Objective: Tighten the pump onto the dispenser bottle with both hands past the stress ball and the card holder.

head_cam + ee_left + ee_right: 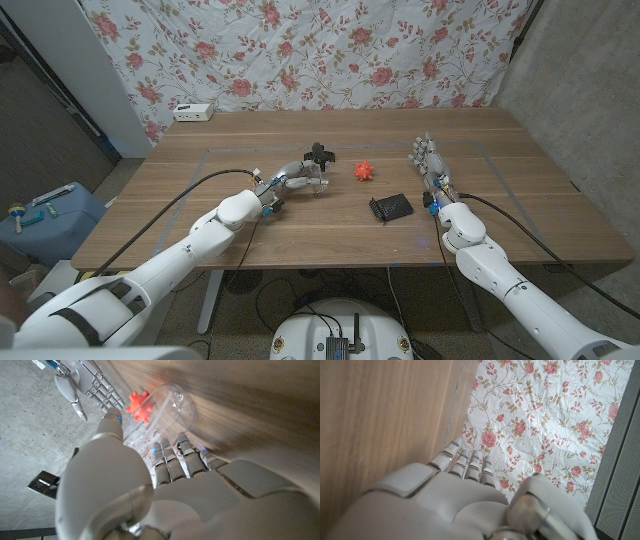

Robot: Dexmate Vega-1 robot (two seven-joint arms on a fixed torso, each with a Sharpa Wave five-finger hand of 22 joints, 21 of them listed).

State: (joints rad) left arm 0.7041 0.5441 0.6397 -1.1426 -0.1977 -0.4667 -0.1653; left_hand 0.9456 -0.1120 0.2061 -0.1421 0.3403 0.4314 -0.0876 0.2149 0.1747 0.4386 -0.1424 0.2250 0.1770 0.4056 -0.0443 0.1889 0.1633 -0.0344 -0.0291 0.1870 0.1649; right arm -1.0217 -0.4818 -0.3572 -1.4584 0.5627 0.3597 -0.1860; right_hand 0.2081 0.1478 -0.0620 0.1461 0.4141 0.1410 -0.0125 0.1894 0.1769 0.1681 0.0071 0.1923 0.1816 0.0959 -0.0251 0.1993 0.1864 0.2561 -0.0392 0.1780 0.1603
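Observation:
My left hand (283,186) is open around a clear dispenser bottle (312,178) at mid-table, the black pump (320,154) behind it. In the left wrist view my open fingers (170,457) are around the see-through bottle (167,407). A spiky red stress ball (363,171) (138,401) lies just right of the bottle. The black card holder (390,207) (43,482) sits nearer the front, between the ball and my right hand (431,166) (84,382). That hand is apart from everything, fingers stretched out and holding nothing (462,462).
A white box (192,112) sits at the table's back left edge. A floral curtain (330,50) hangs behind the table (500,190). A blue container (45,215) stands on the floor at the left.

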